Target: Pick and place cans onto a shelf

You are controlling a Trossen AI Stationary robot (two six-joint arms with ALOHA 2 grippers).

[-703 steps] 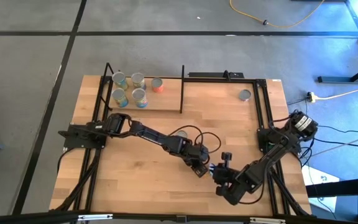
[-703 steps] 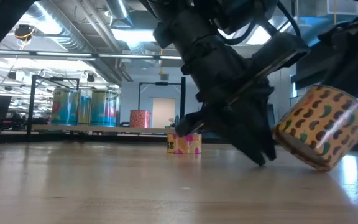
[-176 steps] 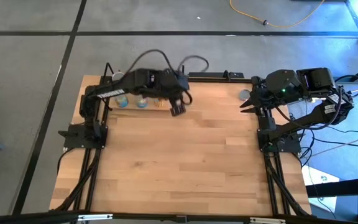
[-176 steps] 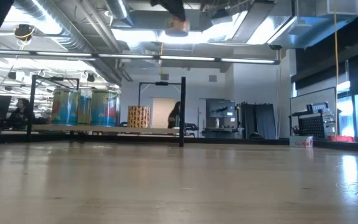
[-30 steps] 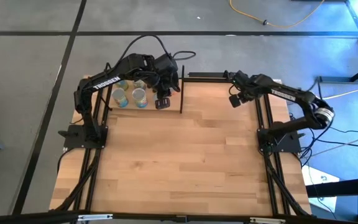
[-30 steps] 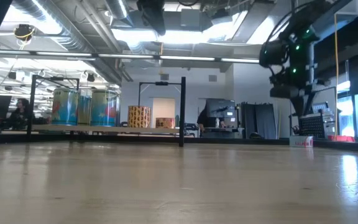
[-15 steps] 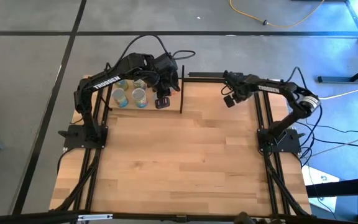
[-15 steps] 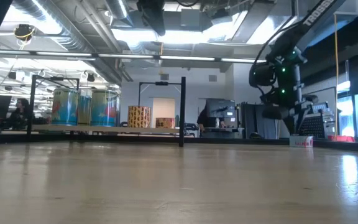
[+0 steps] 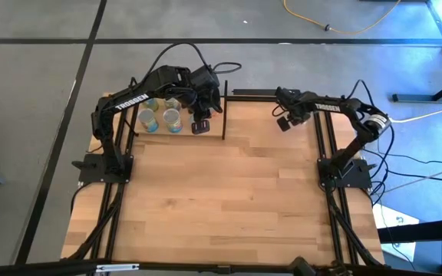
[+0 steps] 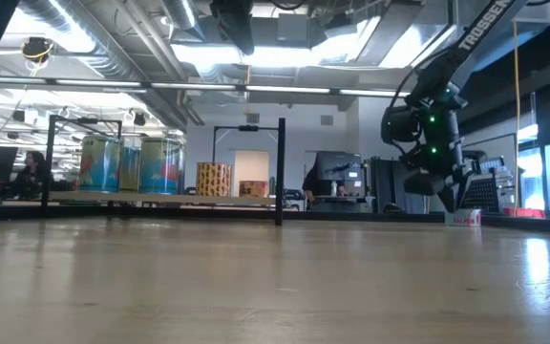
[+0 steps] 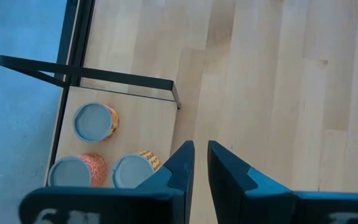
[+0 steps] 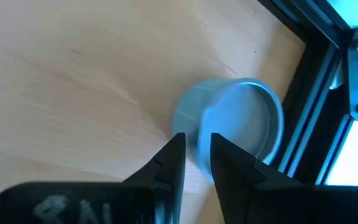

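Across the wide table, both arms reached toward its far edge, one over the shelf, one over a lone can.
Upper left of the high frame, the left gripper hovered empty above the shelf's cans, fingers a narrow slit apart. Upper right, the right gripper hung over the lone can beside the black frame rail, fingers barely parted; that gap looked narrower than the can just beyond the tips, so descending could knock it against the rail.
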